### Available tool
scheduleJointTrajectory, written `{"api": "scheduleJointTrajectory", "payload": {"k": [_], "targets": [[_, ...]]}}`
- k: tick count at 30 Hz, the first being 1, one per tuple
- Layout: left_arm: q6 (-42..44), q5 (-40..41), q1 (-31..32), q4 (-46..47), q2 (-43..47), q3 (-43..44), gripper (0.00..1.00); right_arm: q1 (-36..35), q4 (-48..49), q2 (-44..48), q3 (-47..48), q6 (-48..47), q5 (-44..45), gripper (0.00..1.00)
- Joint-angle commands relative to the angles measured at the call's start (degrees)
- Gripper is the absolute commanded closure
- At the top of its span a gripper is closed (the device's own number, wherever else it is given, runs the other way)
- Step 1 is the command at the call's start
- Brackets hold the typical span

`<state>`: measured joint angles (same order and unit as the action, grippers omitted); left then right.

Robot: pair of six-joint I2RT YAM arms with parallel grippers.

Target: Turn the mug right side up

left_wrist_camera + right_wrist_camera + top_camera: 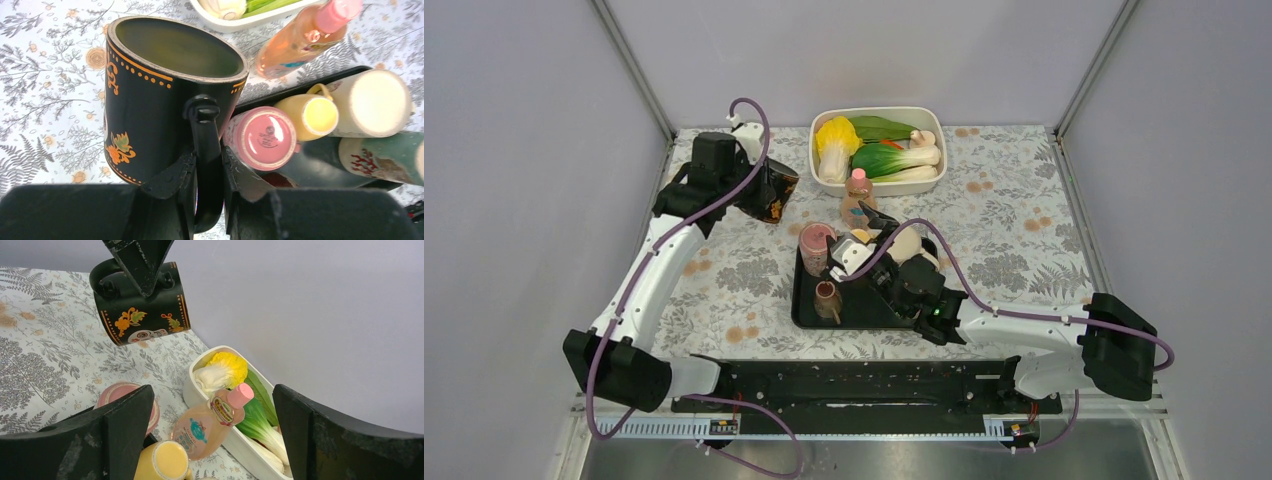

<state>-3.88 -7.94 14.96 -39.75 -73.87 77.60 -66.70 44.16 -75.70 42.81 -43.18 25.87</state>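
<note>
L gripper [207, 170] is pinched on the handle [206, 145] of the black mug [150, 110], one jaw each side of the loop. The mug is at approx 10 o'clock on the table [1024, 210], tilted w/ its mouth angled up and away from the wrist. It looks lifted off the cloth, but contact can't be ruled out. R gripper [212, 392] is spread wide, holding nothing, over the tray [799, 312].

Step in hand, as I read it: finish the roll and set down. Rotate the wrist till the rim is level and the base faces the cloth, then lower straight down. Let go only once the base sits flat, since a handle-only grip lets the mug swing. Keep toward 9 o'clock, away from the tray edge and the bottle [857, 190].

Containers:
- Mug: inside looks empty.
- White tub [936, 118] at 12 o'clock: cabbage [836, 145], leafy greens [894, 152], other veg.
- Tray, centre to 6 o'clock: pink cup [262, 137] base up, yellow cup [310, 115], cream cup [375, 102], teal cup [380, 155], all packed close. Contents not visible.
</note>
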Motion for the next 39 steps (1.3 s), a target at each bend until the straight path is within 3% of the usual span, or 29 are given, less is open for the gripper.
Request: {"api": "scheduleJointTrajectory", "payload": {"k": [1, 15, 23, 28, 39], "targets": [[5.3, 2.5, -1.4, 11.6, 1.7, 0.0, 1.0, -0.2, 0.9, 2.0, 1.5, 1.3, -0.7, 0.01], [6.6, -0.7, -6.5, 12.4, -1.4, -3.1, 1.0, -0.2, -3.3, 1.6, 3.1, 1.6, -0.6, 0.01], [1.3, -1.9, -6.9, 11.8, -1.1, -4.4, 1.0, -0.3, -4.2, -0.7, 4.5, 3.8, -1.0, 0.01], [-2.1, -3.3, -8.6, 12.5, -1.1, -5.6, 1.0, -1.9, -1.8, -5.3, 6.6, 7.2, -3.5, 0.01], [-9.1, -10.2, -14.9, 15.1, -1.7, -9.0, 1.0, -6.0, 5.3, -26.7, 19.6, -0.7, -3.4, 0.01]]}}
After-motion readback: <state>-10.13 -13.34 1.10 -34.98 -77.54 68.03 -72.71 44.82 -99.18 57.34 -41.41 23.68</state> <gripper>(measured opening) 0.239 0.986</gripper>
